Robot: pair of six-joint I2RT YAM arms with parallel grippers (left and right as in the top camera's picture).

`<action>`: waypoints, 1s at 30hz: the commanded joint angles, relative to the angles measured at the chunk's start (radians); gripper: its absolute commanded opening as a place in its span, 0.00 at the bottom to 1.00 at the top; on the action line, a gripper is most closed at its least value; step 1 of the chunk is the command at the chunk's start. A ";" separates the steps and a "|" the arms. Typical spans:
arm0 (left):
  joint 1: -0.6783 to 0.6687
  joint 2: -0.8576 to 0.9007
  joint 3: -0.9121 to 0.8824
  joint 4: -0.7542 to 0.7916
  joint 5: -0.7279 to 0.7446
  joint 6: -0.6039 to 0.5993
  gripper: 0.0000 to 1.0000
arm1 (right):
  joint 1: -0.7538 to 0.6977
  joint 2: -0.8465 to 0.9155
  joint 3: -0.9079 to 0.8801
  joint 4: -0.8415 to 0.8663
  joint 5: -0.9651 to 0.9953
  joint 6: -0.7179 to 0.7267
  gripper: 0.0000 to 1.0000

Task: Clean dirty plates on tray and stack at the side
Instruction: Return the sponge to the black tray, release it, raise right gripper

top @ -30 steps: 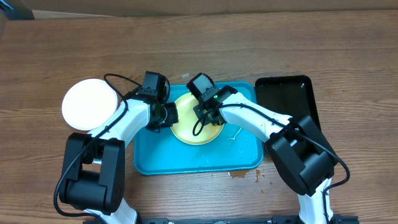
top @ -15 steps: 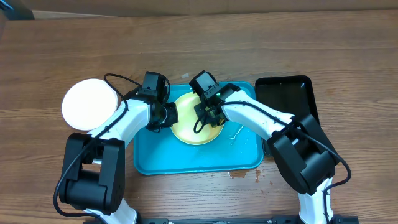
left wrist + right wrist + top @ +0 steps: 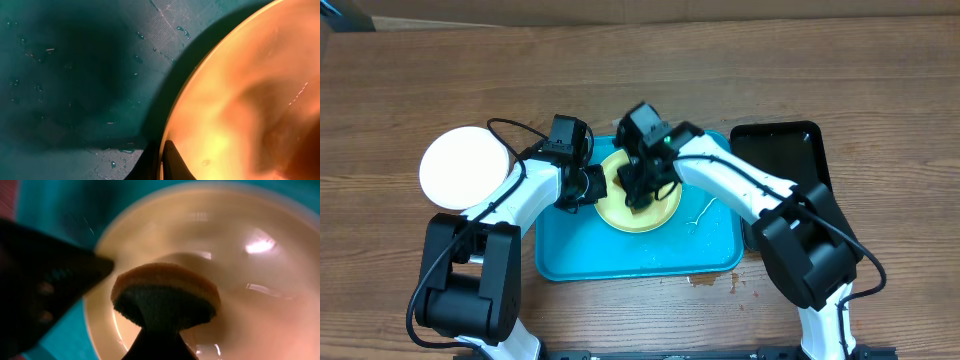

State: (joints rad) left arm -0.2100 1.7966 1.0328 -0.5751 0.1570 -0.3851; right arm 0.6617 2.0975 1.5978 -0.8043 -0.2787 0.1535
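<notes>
The pale yellow plate (image 3: 642,202) lies on the turquoise tray (image 3: 620,255). My left gripper (image 3: 597,186) is shut on the plate's left rim; in the left wrist view its fingers (image 3: 162,162) pinch the rim of the yellow plate (image 3: 250,100) above the wet tray (image 3: 75,75). My right gripper (image 3: 638,186) is shut on a sponge and holds it over the plate; in the right wrist view the sponge (image 3: 165,297), orange with a dark green underside, hangs over the plate (image 3: 250,265). A white plate (image 3: 465,167) sits on the table left of the tray.
A glossy black tray (image 3: 782,155) lies right of the turquoise tray. A thin white scrap (image 3: 703,213) lies on the tray's right part. A brown stain (image 3: 705,281) marks the wooden table below the tray's front edge.
My right gripper with the sponge has moved left and up across the yellow plate. The left arm and the plate have stayed put.
</notes>
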 commanded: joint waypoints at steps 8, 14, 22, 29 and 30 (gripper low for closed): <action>-0.007 0.015 -0.005 -0.004 -0.007 0.009 0.08 | -0.276 -0.106 0.158 -0.291 0.060 -0.003 0.04; -0.007 0.015 -0.005 -0.003 -0.007 0.008 0.13 | -0.466 -0.106 0.113 -0.457 0.210 -0.027 0.04; -0.007 0.015 -0.005 -0.003 -0.007 0.008 0.18 | -0.629 -0.104 -0.078 -0.347 0.233 -0.026 0.04; -0.008 0.015 -0.005 -0.003 -0.007 0.008 0.21 | -0.653 -0.105 -0.193 -0.197 0.233 -0.028 0.59; -0.008 0.015 -0.005 -0.003 -0.007 0.008 0.22 | -0.653 -0.105 -0.189 -0.195 0.233 -0.027 0.60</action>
State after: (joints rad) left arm -0.2100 1.7969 1.0328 -0.5785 0.1532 -0.3851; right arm 0.0082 2.0243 1.4048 -1.0134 -0.0483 0.1223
